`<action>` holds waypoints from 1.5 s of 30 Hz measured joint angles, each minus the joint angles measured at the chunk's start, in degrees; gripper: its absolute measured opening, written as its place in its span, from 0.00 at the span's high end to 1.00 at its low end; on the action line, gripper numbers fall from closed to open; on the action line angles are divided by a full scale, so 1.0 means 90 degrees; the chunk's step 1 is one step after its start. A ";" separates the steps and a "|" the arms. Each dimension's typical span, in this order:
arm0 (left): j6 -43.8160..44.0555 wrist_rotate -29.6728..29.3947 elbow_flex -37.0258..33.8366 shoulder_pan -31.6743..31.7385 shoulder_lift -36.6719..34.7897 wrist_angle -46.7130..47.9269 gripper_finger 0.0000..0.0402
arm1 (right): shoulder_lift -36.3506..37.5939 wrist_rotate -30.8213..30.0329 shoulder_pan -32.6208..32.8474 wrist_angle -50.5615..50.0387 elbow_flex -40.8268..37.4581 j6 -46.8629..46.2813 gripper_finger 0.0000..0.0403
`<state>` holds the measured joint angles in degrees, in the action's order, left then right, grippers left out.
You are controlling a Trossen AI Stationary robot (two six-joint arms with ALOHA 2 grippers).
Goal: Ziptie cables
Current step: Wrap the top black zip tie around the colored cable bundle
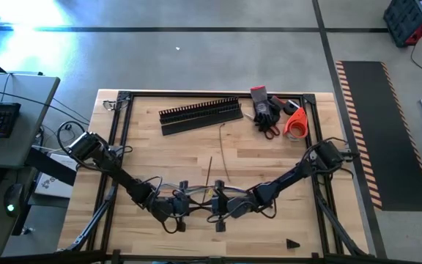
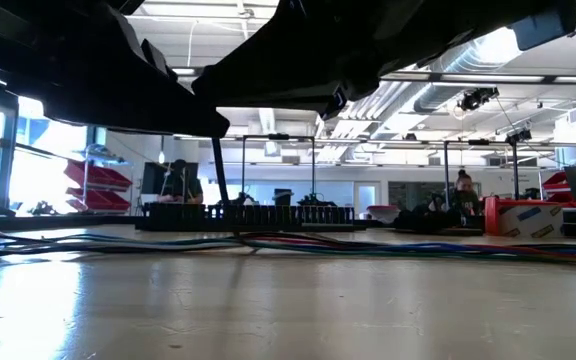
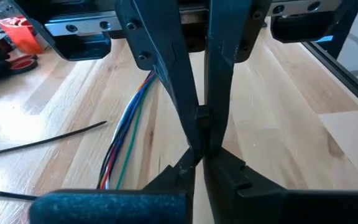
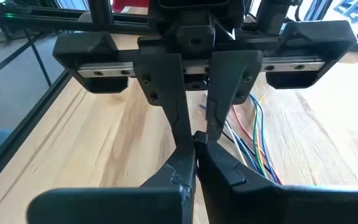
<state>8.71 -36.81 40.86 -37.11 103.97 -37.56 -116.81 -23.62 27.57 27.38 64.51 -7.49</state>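
Under both grippers (shut): cables [image 3: 129, 127]

Bright, even overhead light; blue-white glare on floor [image 1: 42, 44], sheen on table [image 2: 268, 300]; silhouetted arms, blurred foreground in low view.

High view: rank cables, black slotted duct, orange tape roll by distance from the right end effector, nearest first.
1. Cables: near the middle of the table, right beside the right end effector, which is shut.
2. Black slotted duct: far side of the table, left of centre.
3. Orange tape roll: far right corner, beside the scissors; a bit farther than the duct.
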 joint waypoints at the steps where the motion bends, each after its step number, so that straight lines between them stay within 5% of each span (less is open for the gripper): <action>1: 0.0002 0.0001 0.0000 0.0008 0.0000 -0.0005 1.00 | 0.0000 -0.0008 0.0002 0.0000 -0.0002 0.0000 1.00; 16: 0.0075 -0.0016 0.0007 0.0028 -0.0001 0.0125 1.00 | 0.0681 -0.0002 0.0080 -0.0486 -0.0015 0.0335 0.64; 20: 0.0128 0.0008 0.0007 0.0028 -0.0001 0.0180 1.00 | 0.0687 0.0194 -0.0012 -0.0229 -0.0015 0.0220 0.69; 28: 0.0126 0.0060 0.0007 0.0025 -0.0001 0.0213 1.00 | 0.0621 0.0346 -0.0432 -0.0397 -0.0015 -0.0698 0.98; 38: 0.0124 0.0079 0.0007 0.0020 -0.0001 0.0267 1.00 | 0.0440 0.1407 -0.0522 -0.0634 -0.0012 -0.1070 1.00; 45: 0.0140 0.0079 0.0007 0.0023 -0.0001 0.0249 1.00 | 0.0430 0.1277 -0.0391 -0.0731 -0.0012 -0.0774 1.00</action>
<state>9.97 -36.10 40.93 -36.91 103.96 -35.32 -112.95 -12.12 24.05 20.80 64.40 -14.45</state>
